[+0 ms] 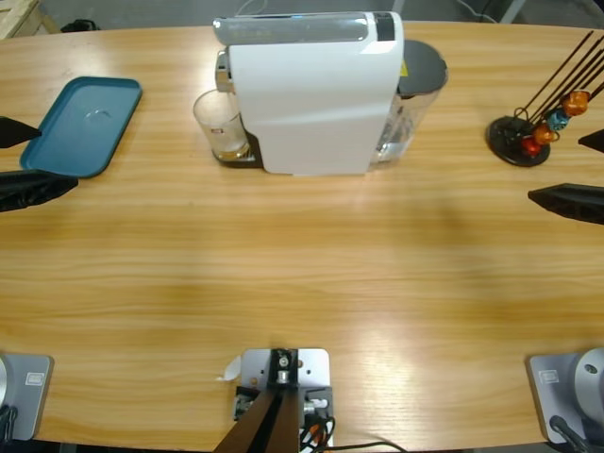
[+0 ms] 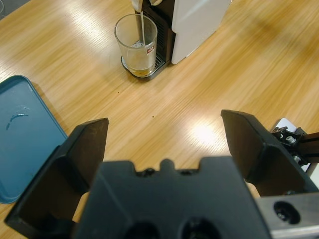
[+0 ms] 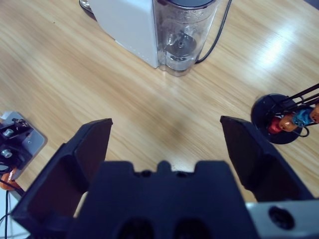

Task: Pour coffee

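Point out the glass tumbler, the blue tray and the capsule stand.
glass tumbler (image 2: 136, 45), left wrist view, its clear side wall.
blue tray (image 1: 85, 123), high view, its flat bare middle.
capsule stand (image 1: 510, 140), high view, its round black base.

White machine (image 1: 311, 99), blue tray (image 1: 83, 125), amber coffee (image 2: 140, 69).

I see the long wooden worktop (image 1: 302, 274) carrying a white coffee machine (image 1: 311, 94) at its far middle. Well to the machine's left lies a teal tray (image 1: 83, 125). Well to its right stands a black capsule holder (image 1: 519, 140) with orange and blue capsules.
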